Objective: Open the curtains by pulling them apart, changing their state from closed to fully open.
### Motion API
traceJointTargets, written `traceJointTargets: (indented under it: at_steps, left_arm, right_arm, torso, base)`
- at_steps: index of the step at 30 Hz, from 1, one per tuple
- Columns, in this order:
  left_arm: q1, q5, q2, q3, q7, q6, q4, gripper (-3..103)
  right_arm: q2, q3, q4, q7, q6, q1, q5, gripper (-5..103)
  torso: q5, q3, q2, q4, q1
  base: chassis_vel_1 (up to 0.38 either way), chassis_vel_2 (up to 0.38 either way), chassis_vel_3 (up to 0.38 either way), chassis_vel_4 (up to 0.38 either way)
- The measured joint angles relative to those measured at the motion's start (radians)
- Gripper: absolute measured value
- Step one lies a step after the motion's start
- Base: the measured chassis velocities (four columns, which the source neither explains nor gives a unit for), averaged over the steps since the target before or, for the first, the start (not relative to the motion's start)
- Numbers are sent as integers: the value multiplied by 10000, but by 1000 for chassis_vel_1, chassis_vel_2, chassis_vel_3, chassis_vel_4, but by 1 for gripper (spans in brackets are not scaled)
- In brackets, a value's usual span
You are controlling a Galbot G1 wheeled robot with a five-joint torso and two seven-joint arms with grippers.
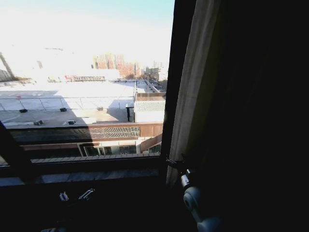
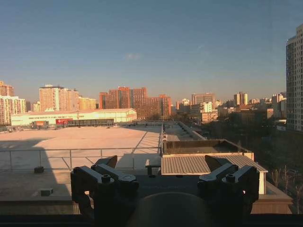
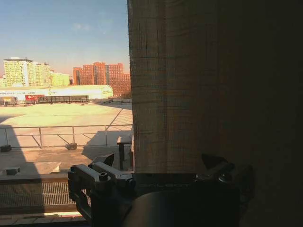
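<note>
A sheer cream curtain [image 1: 193,87] hangs bunched at the right of the window, its pleats running into dark shadow further right. My right gripper [image 1: 175,164] is low at that panel's inner edge. In the right wrist view the fabric [image 3: 175,94] hangs just beyond the open right gripper [image 3: 158,163], with its edge lined up between the two spread fingers. Low at the left, below the sill, my left gripper [image 1: 77,195] is held. The left wrist view shows it [image 2: 161,163] open and empty, facing bare glass and the city outside.
A dark vertical window frame bar [image 1: 178,72] stands just left of the curtain. The sill [image 1: 96,176] runs across below the glass. A dark slanted bar [image 1: 12,150] crosses the lower left. Right of the curtain all is deep shadow.
</note>
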Motion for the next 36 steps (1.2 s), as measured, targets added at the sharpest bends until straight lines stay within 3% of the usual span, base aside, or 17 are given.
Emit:
traceJointTargets:
  at_steps: [8,23,26,29,32,33,35,36]
  left_arm:
    - [18,59,-6,30,3,0,-82,100]
    - [73,260,-73,75,12,5,-226,100]
    - [72,277,-83,85,15,17,-242,100]
    - [67,308,-102,101,18,29,-258,100]
    - [71,319,-104,101,20,34,-273,100]
    - [78,324,-104,93,21,37,-290,100]
    - [82,325,-104,88,21,38,-297,100]
    - [93,327,-102,78,21,41,-307,100]
  right_arm:
    - [195,40,-595,818,-92,691,20,100]
    - [535,82,-2568,921,265,2373,-387,103]
    - [539,152,-2808,821,436,2426,-463,99]
    - [544,216,-3015,639,607,2459,-479,84]
    - [542,226,-3106,578,692,2508,-479,79]
    - [539,236,-3152,534,763,2551,-479,68]
    - [536,239,-3166,514,792,2569,-477,68]
    - [531,240,-3186,484,828,2597,-475,62]
  torso:
    - [-1,-3,4,0,-10]
    - [-1,-1,3,0,-6]
    - [0,-1,3,0,-6]
    - [0,-1,2,0,-6]
    - [-1,-2,3,0,-6]
    - [0,-1,3,0,-6]
    - [0,-1,3,0,-6]
    - [0,-1,3,0,-6]
  base:
    - [0,0,0,0]
    - [0,0,0,0]
    - [0,0,0,0]
    - [0,0,0,0]
    - [0,0,0,0]
    - [0,0,0,0]
    - [0,0,0,0]
    - [0,0,0,0]
